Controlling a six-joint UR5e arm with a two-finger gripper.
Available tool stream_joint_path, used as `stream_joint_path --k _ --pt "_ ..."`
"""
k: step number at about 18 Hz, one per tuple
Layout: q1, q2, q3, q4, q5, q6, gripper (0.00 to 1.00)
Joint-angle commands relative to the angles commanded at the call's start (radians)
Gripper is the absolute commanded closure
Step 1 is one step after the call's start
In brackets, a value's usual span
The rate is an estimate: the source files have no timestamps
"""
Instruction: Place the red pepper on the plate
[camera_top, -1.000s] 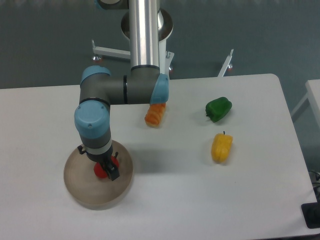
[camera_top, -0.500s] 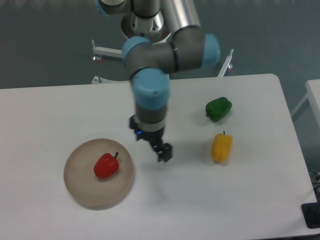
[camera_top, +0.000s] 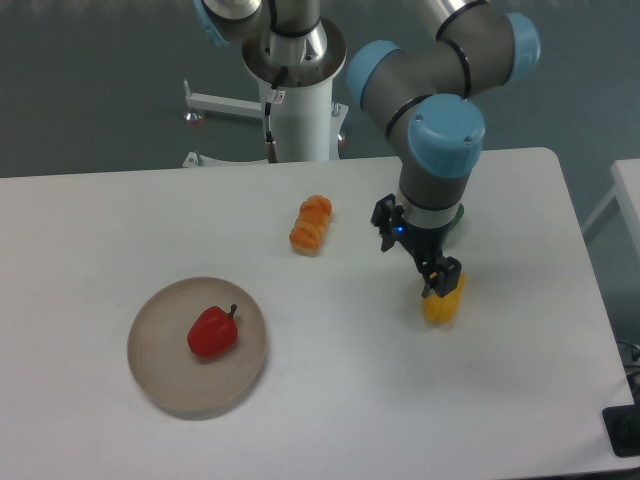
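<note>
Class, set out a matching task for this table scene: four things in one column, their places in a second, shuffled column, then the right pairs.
Things:
1. red pepper
2. croissant
3. yellow pepper
4. plate

Places:
A. just under the claw
B. front left of the table
C. lying on the plate
D. alone near the table's middle back

Pairs: 1-C, 2-D, 3-A, 4-B

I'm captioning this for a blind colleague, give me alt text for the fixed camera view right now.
A red pepper lies on a round beige plate at the front left of a white table. The robot arm's gripper hangs over a yellow pepper to the right, hiding most of a green pepper; a croissant lies near the middle.
</note>
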Motion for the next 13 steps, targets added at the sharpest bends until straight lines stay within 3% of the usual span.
stream_joint_path --k 13 --pt "0.018 -0.002 -0.012 -0.009 -0.003 0.032 0.0"
